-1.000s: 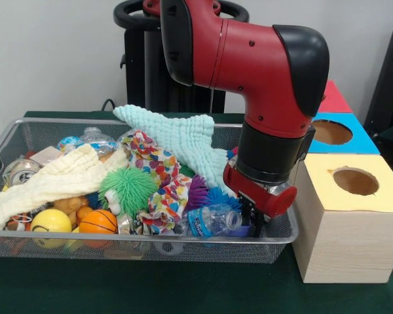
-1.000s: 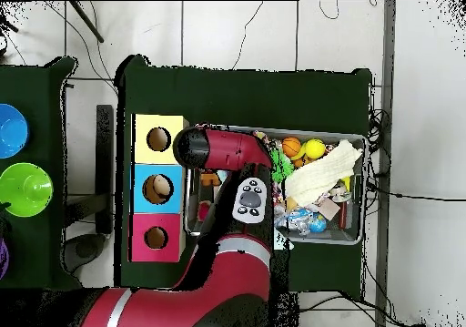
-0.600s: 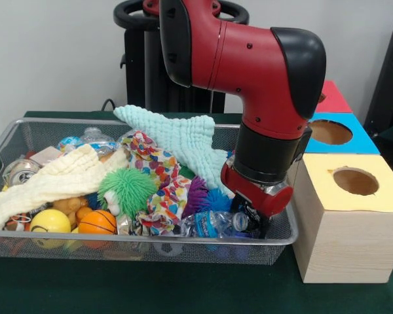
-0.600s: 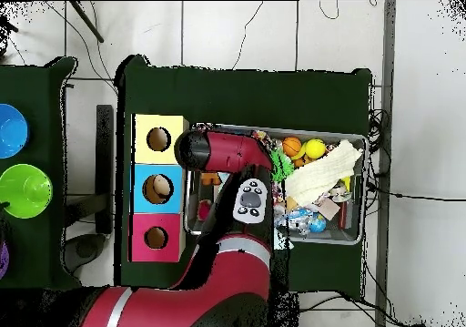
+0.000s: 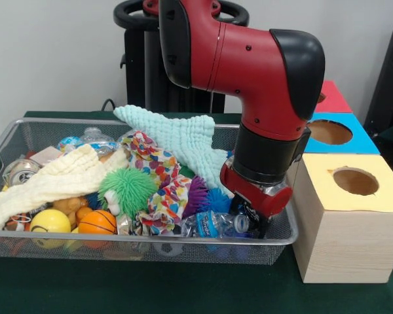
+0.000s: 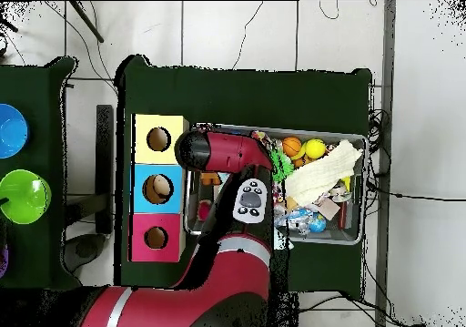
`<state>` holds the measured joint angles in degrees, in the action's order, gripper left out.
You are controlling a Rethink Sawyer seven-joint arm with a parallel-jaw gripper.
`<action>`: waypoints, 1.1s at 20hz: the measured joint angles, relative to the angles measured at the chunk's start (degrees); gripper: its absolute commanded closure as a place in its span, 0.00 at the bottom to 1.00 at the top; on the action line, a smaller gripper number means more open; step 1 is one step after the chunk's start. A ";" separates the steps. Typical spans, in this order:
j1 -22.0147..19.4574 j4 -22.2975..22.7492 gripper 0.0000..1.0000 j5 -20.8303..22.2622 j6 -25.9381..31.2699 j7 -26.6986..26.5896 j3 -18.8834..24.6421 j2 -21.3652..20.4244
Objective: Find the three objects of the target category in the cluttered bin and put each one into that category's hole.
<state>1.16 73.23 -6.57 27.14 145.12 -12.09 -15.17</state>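
Observation:
My gripper [image 5: 252, 224] is low in the wire bin [image 5: 118, 241], at its front right corner. It is open at the neck end of a crumpled clear plastic bottle [image 5: 213, 224] with a blue label, which lies along the bin's front wall. Another clear bottle [image 5: 95, 139] lies at the back left, partly under cloth. To the right of the bin stand a yellow-topped box [image 5: 354, 209], a blue one [image 5: 332, 133] and a red one [image 5: 332, 98], each with a round hole. In the overhead view the arm [image 6: 223, 150] hides the gripper.
The bin holds a pale yellow cloth [image 5: 52, 183], a mint cloth [image 5: 177, 137], a patterned cloth [image 5: 160, 186], a green spiky ball [image 5: 128, 188], an orange ball [image 5: 98, 221] and a yellow ball [image 5: 50, 222]. The yellow box stands close to the bin's right wall.
The wrist has hardly moved. The crumpled bottle has turned and slid right, its neck still beside the gripper.

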 measured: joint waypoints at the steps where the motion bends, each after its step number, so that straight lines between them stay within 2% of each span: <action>1: 0.00 0.00 0.00 0.00 0.00 0.00 0.00 0.00; 12: 0.00 0.00 0.00 0.00 0.00 0.00 0.00 -0.06; 22: -0.22 0.33 0.00 -0.08 1.38 0.00 0.00 -2.03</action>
<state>0.94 73.56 -6.65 28.53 145.12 -12.09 -17.20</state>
